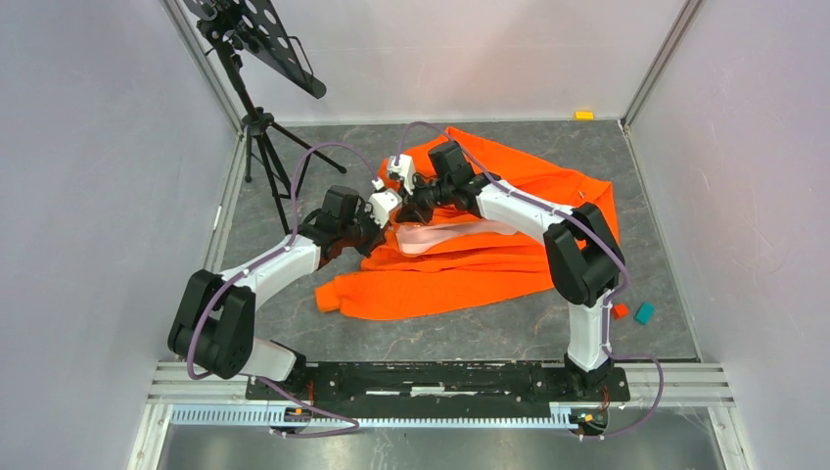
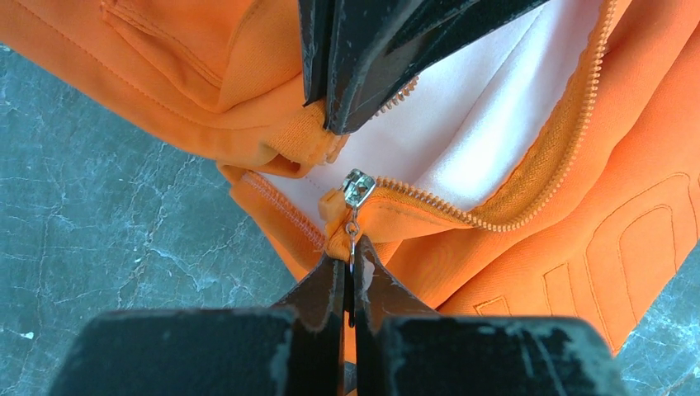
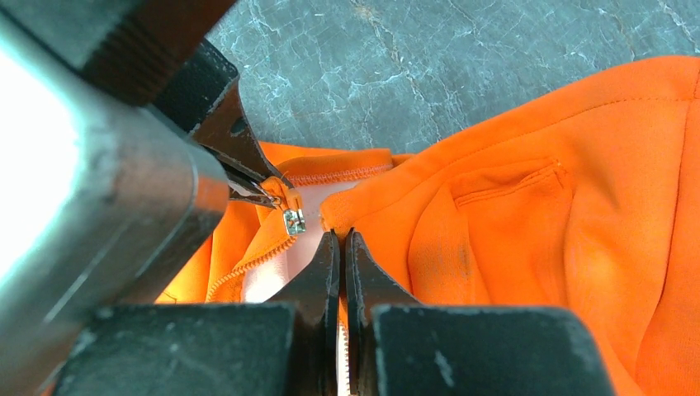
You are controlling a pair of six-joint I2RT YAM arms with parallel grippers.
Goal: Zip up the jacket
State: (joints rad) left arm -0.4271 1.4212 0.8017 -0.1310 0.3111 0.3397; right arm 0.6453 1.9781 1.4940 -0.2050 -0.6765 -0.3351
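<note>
The orange jacket (image 1: pixel 489 250) lies spread on the grey floor, its front open and pale lining (image 2: pixel 462 124) showing. My left gripper (image 2: pixel 352 262) is shut on the metal zipper pull (image 2: pixel 353 235), which hangs from the silver slider (image 2: pixel 358 188) at the jacket's bottom corner. My right gripper (image 3: pixel 342 238) is shut on the other front edge of the jacket (image 3: pixel 363 206), on its zipper tape, just right of the slider (image 3: pixel 294 221). The two grippers meet at the hem (image 1: pixel 391 208). The zipper teeth (image 2: pixel 569 107) run open toward the right along the jacket's middle.
A black music stand on a tripod (image 1: pixel 259 59) stands at the back left. A small red block (image 1: pixel 620 310) and a teal block (image 1: pixel 644 313) lie at the right of the floor. A yellow block (image 1: pixel 584 115) sits by the back wall.
</note>
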